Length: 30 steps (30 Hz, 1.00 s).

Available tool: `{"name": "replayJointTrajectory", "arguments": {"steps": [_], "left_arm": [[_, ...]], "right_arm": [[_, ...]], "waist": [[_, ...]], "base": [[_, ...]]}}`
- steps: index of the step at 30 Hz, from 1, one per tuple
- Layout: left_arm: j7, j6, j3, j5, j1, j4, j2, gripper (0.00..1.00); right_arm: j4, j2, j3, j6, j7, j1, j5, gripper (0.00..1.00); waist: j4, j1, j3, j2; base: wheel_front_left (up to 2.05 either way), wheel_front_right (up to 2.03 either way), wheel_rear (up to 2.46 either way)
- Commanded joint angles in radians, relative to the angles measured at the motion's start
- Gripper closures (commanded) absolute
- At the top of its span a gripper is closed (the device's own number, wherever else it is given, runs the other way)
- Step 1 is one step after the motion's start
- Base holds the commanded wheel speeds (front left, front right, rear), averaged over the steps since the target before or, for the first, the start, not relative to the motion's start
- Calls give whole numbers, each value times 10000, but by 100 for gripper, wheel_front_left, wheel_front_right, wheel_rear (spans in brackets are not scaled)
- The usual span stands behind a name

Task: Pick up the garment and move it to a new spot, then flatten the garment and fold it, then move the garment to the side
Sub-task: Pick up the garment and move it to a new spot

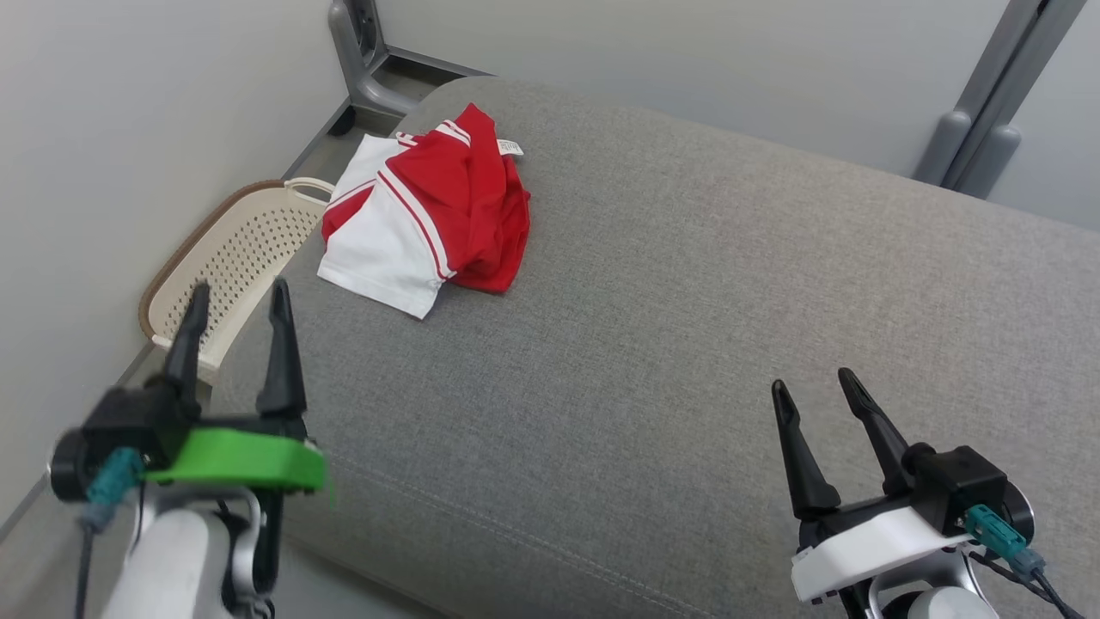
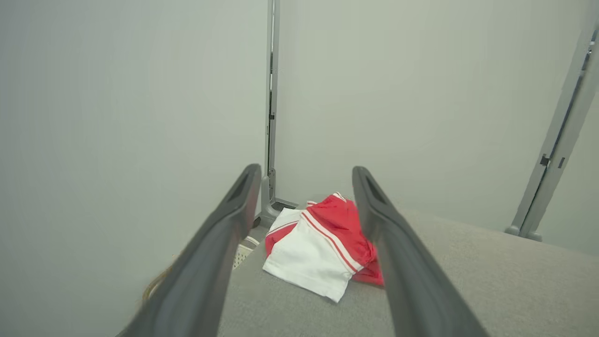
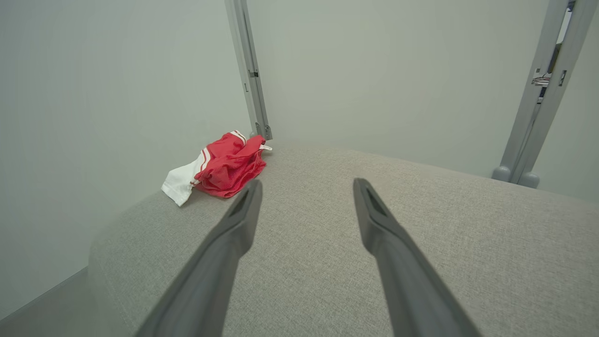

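A wide grey woven cushion point(image 1: 687, 344) with rounded edges is lying under both arms. A cream perforated basket point(image 1: 232, 249) with a brown rim is standing beside its left edge. The crumpled red-and-white garment point(image 1: 430, 215) is lying at its far left corner. The left gripper point(image 1: 239, 294) and right gripper point(image 1: 812, 378) are hovering spread apart, holding nothing.

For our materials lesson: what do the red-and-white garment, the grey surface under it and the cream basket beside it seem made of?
Garment: soft matt cloth, likely a knit; it lies crumpled in folds.
Grey surface: woven upholstery fabric; coarse weave and stitched seam show.
Basket: probably moulded plastic, smooth, with even rows of holes.
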Motion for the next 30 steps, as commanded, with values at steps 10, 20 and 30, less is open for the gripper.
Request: {"name": "replayJointTrajectory", "arguments": {"steps": [10,20,30], "left_arm": [[1486,-938,567,-925,-4500,1794,717,0],[3862,-1950,343,-2078,-6899,6779,836,0],[4481,-2191,136,-3095,-7373,8970,610,0]], "right_arm": [[-209,-216,539,-12,364,-720,-406,0],[-144,-400,652,-11,465,-1254,-399,0],[-499,-723,575,-11,739,-1616,-484,0]], "waist": [[-989,0,1280,0],[-2191,0,2568,0],[-2464,0,3453,0]], "base": [[0,0,0],[0,0,0],[0,0,0]]}}
